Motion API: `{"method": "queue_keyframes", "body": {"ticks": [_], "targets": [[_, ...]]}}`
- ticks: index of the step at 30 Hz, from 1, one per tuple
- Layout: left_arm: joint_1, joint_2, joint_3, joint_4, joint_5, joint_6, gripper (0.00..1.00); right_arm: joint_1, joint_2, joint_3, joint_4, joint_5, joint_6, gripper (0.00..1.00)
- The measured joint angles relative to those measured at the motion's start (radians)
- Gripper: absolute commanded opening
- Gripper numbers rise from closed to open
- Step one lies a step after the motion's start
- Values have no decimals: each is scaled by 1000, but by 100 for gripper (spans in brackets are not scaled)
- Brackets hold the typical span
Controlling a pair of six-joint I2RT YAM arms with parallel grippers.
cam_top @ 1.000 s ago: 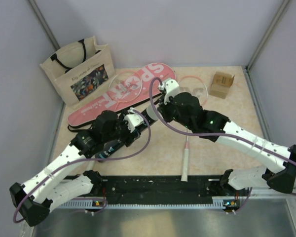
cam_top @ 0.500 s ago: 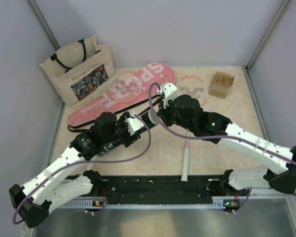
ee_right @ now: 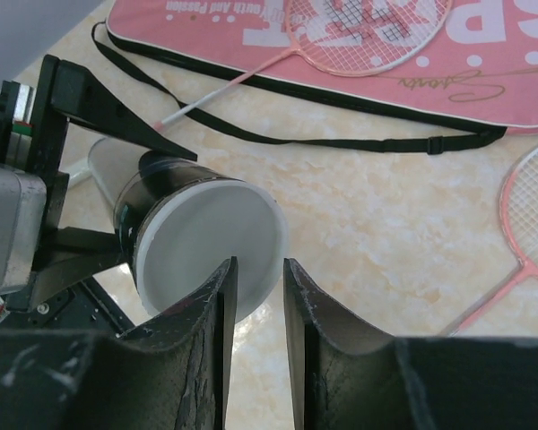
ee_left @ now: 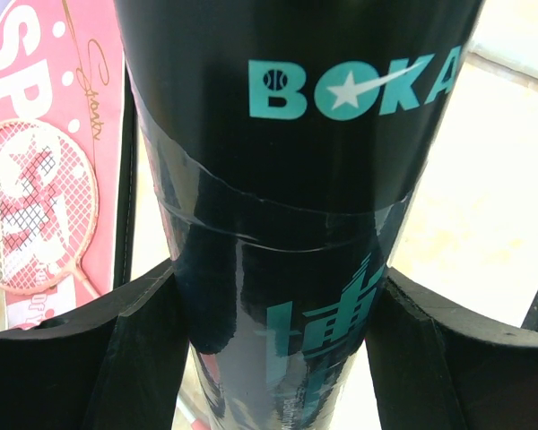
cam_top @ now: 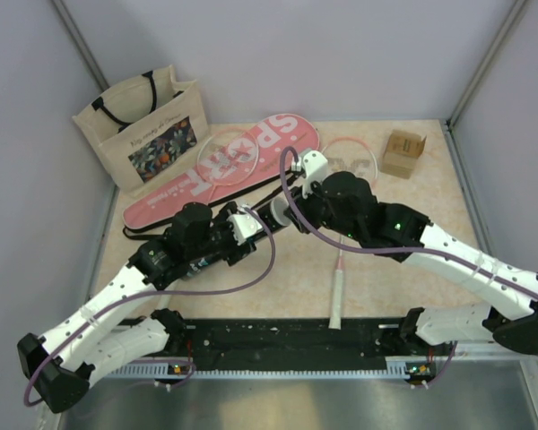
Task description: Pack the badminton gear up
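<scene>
Between the two arms, over the middle of the table, the glossy black tube (ee_left: 296, 179) with teal BOKA lettering and a white end cap (ee_right: 206, 237) is clamped across its body by the left gripper (ee_left: 278, 296), one finger pressed to each side. The right gripper (ee_right: 255, 287) has its fingers slightly parted, tips at the cap's lower rim, not squeezing it

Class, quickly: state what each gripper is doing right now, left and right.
Left gripper: closed on the dark tube.
Right gripper: slightly open at the tube's white cap, holding nothing.
</scene>
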Motion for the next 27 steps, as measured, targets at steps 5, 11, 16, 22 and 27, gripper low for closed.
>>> {"method": "queue_keyframes", "body": {"ticks": [5, 11, 16, 22, 27], "targets": [[0, 0, -3, 13, 3, -7, 23, 1, 0, 18, 2, -10, 14, 27], [0, -1, -3, 26, 9, -18, 22, 2, 2, 25, 32, -27, 17, 27], [5, -4, -12, 42, 9, -31, 20, 0, 8, 22, 79, -69, 24, 26], [11, -28, -42, 63, 6, -63, 19, -2, 5, -25, 149, -95, 62, 26], [16, -31, -51, 57, 3, -76, 18, -13, 0, -74, 205, -103, 97, 27]]}}
